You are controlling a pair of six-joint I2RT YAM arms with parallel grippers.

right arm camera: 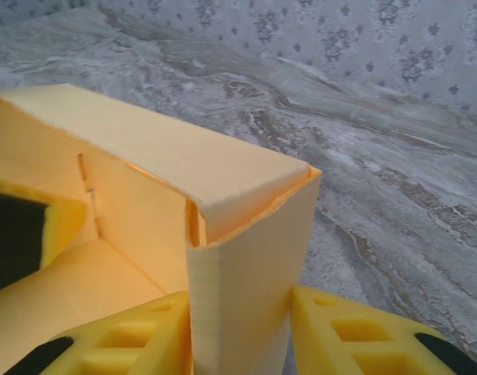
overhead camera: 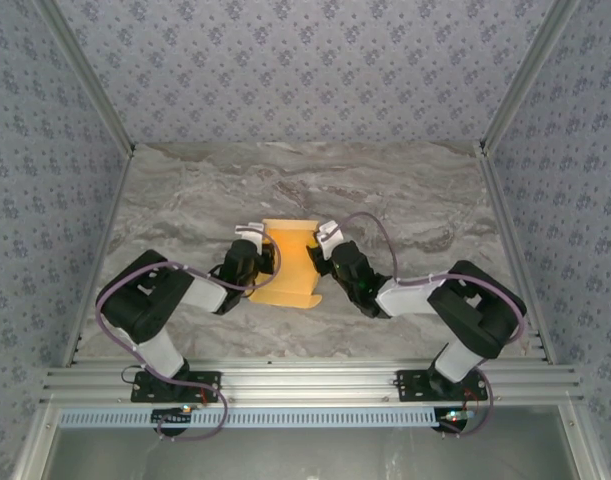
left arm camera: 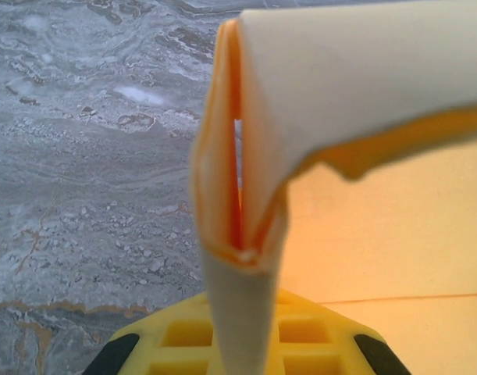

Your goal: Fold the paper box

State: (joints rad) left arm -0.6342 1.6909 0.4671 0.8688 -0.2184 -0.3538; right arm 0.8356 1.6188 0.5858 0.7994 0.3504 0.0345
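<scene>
Paper box [overhead camera: 285, 265]: mid-table between my arms. My left gripper [left arm camera: 242, 340] clamps its doubled side wall. My right gripper [right arm camera: 240, 336] straddles the far corner wall, grip uncertain. Hold left firm; crease right squarely, without crushing.

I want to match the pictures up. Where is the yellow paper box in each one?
Top external: the paper box lies in the middle.
Left wrist: its folded wall rises from bottom centre to upper right.
Right wrist: its corner stands at centre.
Shared landmark: the grey marble table.
</scene>
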